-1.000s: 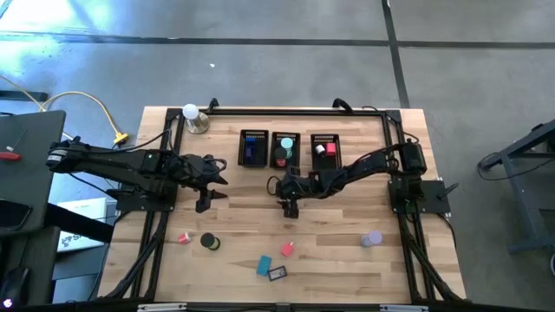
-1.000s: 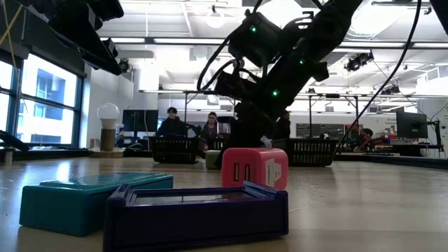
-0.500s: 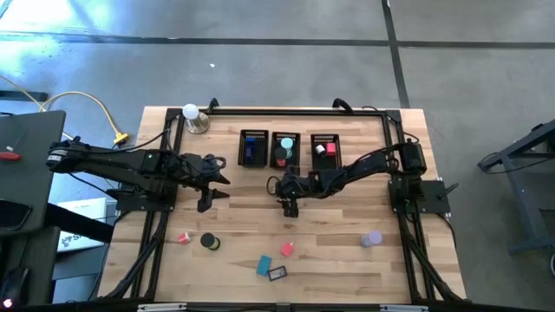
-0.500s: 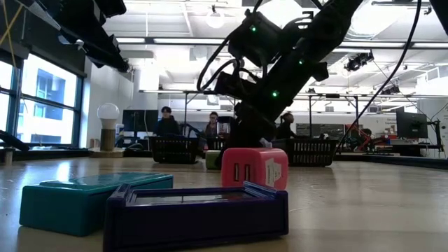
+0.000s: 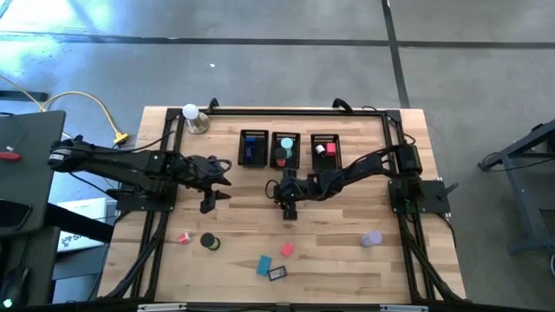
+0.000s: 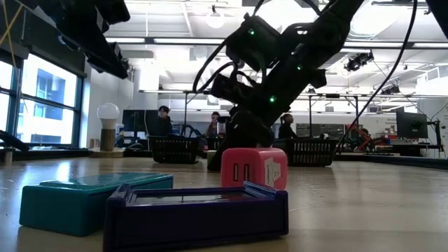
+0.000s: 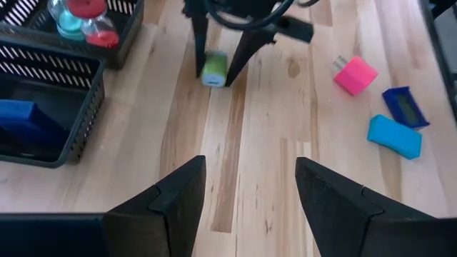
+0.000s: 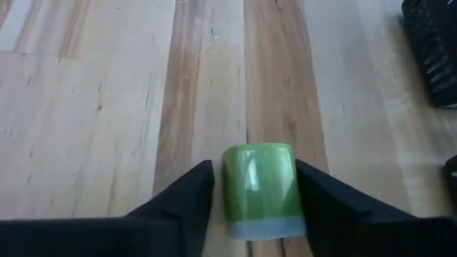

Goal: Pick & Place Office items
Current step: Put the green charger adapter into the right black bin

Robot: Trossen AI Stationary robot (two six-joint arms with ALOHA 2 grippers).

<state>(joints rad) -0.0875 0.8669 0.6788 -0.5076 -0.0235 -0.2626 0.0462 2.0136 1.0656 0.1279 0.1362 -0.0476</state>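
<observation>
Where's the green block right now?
The green block sits on the table between the right gripper fingers, mid-table in the high view, just in front of the middle mesh bin.
</observation>
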